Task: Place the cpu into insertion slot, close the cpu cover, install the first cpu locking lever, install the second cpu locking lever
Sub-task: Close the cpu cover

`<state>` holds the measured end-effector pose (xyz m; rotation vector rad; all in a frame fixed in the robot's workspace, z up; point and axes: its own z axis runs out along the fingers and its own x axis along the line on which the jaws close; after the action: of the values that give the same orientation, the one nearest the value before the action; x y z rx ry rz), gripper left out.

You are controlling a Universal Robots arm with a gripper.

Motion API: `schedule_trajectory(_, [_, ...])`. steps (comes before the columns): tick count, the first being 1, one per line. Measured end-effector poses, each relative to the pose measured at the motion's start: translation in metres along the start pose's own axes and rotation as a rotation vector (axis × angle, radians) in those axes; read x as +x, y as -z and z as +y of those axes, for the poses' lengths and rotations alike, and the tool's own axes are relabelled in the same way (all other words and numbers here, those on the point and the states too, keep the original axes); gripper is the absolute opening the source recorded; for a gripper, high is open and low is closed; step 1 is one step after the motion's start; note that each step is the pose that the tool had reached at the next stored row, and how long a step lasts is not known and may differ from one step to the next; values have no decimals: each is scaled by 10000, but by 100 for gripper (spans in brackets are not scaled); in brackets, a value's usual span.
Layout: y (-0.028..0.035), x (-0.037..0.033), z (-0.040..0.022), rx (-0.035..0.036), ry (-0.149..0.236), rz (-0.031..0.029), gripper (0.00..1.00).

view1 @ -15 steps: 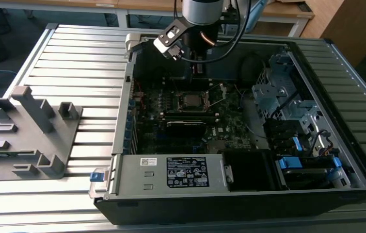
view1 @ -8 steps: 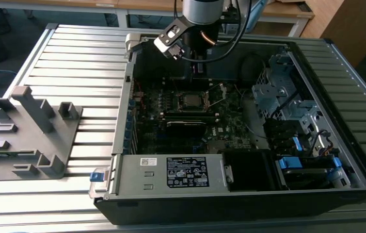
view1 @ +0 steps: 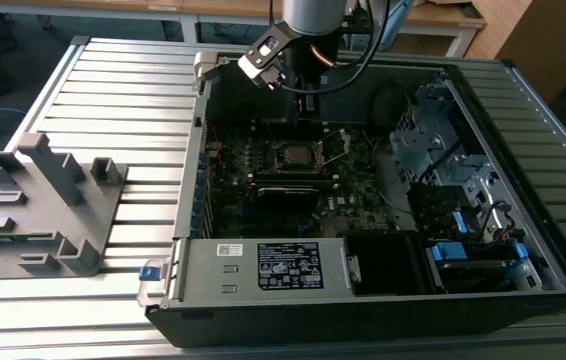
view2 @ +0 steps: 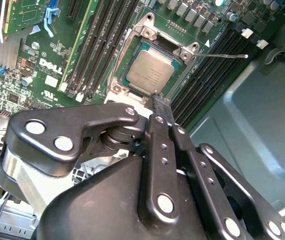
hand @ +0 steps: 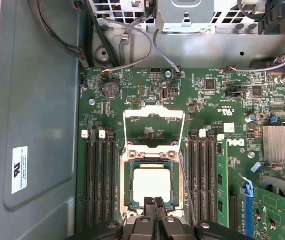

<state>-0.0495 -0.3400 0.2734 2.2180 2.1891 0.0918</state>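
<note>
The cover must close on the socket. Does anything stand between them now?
Only the tool. The cover stands open beside the socket, where the chip already lies. The tool's tip is above the chip. Nothing else visible lies over the socket.

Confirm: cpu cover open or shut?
Open. The cpu cover is swung back from the insertion slot; the cpu lies uncovered.

The cpu (hand: 152, 183) lies in the slot (hand: 151, 156) on the motherboard (hand: 207, 105), inside the open case (hand: 37, 125). The cover (hand: 154, 114) stands raised at one edge of the slot; my gripper (hand: 154, 203) is above the cpu. Flanking the slot are memory slots (hand: 98, 180). The case rests on the table (view1: 112, 90), with a fixture (view1: 37, 214) on the exterior view's left.
</note>
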Motion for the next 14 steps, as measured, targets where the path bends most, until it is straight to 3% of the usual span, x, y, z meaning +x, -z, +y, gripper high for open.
schedule_trajectory(11, [36,1,2,0,0,1,11])
schedule_trajectory(14, [83,2,5,0,0,1,11])
